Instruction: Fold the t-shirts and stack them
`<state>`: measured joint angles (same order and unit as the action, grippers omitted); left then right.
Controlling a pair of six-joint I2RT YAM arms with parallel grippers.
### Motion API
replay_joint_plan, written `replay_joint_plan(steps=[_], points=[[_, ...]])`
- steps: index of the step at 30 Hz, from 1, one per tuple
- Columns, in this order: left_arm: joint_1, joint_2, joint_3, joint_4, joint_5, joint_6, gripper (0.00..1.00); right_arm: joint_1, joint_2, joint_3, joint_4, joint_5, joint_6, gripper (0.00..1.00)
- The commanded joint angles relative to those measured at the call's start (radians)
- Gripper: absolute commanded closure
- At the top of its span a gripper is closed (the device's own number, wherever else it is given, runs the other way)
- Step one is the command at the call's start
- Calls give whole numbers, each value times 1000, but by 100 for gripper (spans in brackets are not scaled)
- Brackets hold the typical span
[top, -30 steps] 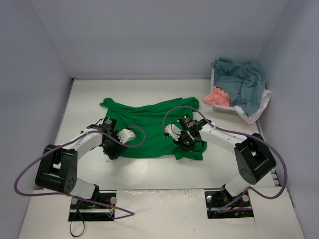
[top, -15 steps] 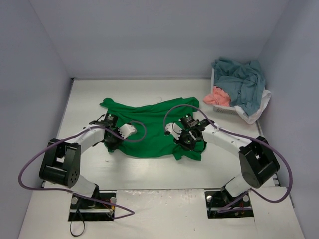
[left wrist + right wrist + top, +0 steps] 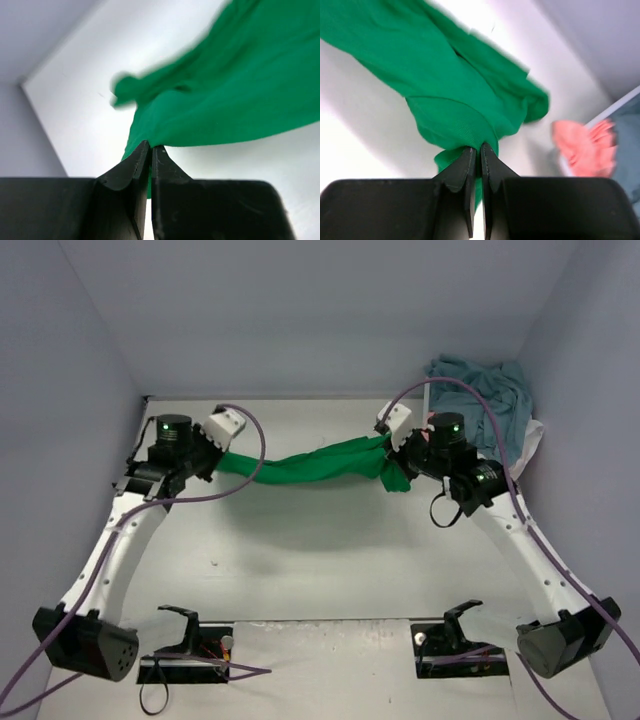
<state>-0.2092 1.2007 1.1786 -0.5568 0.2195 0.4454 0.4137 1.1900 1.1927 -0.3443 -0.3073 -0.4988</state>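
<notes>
Left claw (image 3: 151, 146) and right claw (image 3: 477, 147), each clamped on one end of the green t-shirt (image 3: 310, 465), now hold it hoisted off the bench (image 3: 300, 560) as a sagging span, apparently fully airborne, ready for spreading.

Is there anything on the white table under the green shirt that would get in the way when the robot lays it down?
Nothing visible. The bright green cloth t-shirt hangs stretched between the left gripper and the right gripper, both shut on it, and the white table below it is bare.
</notes>
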Motion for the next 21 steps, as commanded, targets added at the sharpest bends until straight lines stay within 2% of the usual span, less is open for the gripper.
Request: replay_joint_plan(steps=[1, 5, 11, 16, 21], points=[[7, -67, 131, -35, 29, -86, 100, -1, -35, 79, 18, -38, 39, 100], [8, -99, 214, -80, 43, -116, 100, -1, -67, 117, -5, -67, 46, 100], [10, -187, 285, -86, -32, -142, 100, -3, -204, 146, -9, -38, 55, 100], [11, -259, 334, -45, -89, -215, 100, -44, -320, 154, 86, -6, 86, 100], [13, -314, 395, -26, -51, -284, 100, -65, -326, 209, 97, -33, 123, 100]])
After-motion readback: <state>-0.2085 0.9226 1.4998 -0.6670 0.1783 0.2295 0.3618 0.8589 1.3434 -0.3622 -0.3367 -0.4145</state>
